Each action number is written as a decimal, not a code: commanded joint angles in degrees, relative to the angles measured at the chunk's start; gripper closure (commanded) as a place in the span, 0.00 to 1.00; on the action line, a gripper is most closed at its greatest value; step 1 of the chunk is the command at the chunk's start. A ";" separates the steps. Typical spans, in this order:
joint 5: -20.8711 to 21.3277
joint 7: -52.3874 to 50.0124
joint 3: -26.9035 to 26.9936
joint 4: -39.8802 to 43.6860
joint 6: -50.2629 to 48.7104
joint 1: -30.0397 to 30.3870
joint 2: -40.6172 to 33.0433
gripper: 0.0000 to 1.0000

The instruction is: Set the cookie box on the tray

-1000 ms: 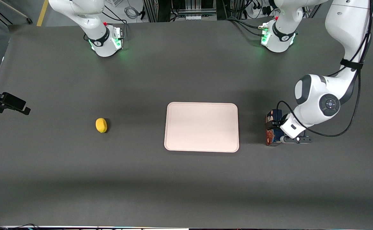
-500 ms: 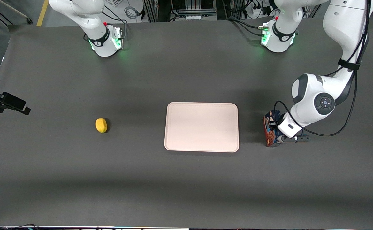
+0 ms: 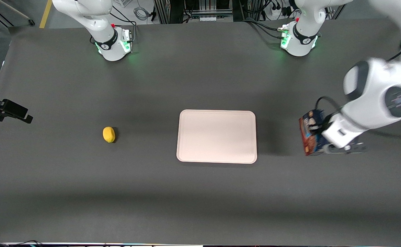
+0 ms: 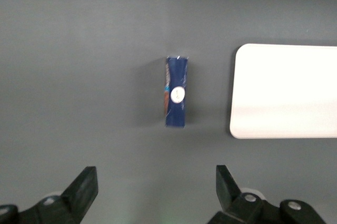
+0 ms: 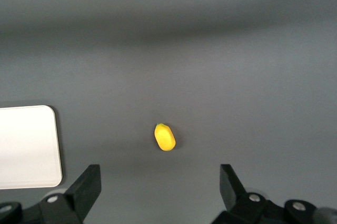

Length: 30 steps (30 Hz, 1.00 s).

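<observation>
End effector [image 4: 155,187] at cookie box [image 4: 175,99]

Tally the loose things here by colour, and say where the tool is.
Dark blue: 1, the cookie box
Pinkish-white: 1, the tray
Yellow: 1, the lemon-like object
Total: 3
The tool is at the cookie box, toward the working arm's end.

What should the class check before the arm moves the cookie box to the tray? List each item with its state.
1. Tray has bare room for the box: ok.
2. Cookie box located, off the tray, toward the working arm's end: ok.
3. Gripper at the cookie box: ok.
4. Hold on the box secure: cannot tell.
5. Yellow object off the route, toward the parked arm's end: ok.
</observation>
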 commanded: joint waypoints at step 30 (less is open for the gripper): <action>10.31 -25.06 -16.53 -1.35 13.98 -4.93 14.52 0.98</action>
